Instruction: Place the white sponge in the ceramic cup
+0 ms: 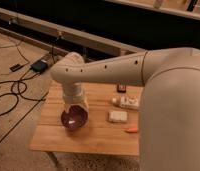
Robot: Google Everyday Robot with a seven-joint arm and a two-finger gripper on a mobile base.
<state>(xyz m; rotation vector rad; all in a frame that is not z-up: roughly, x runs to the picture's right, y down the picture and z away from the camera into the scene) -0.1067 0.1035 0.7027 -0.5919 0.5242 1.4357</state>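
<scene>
The white sponge (118,116) lies flat on the wooden table (100,137), right of centre. The ceramic cup is not visible; it may be hidden behind the arm. My gripper (76,107) hangs at the end of the large white arm, down at the left part of the table. It is right over the far rim of a dark maroon bowl (73,119), which it partly covers. The gripper is a short way left of the sponge.
A longer white package with red markings (127,102) lies behind the sponge. A thin orange stick (132,130) lies in front of it. A small dark object (122,88) sits near the table's back edge. Cables and a box (39,65) lie on the floor to the left.
</scene>
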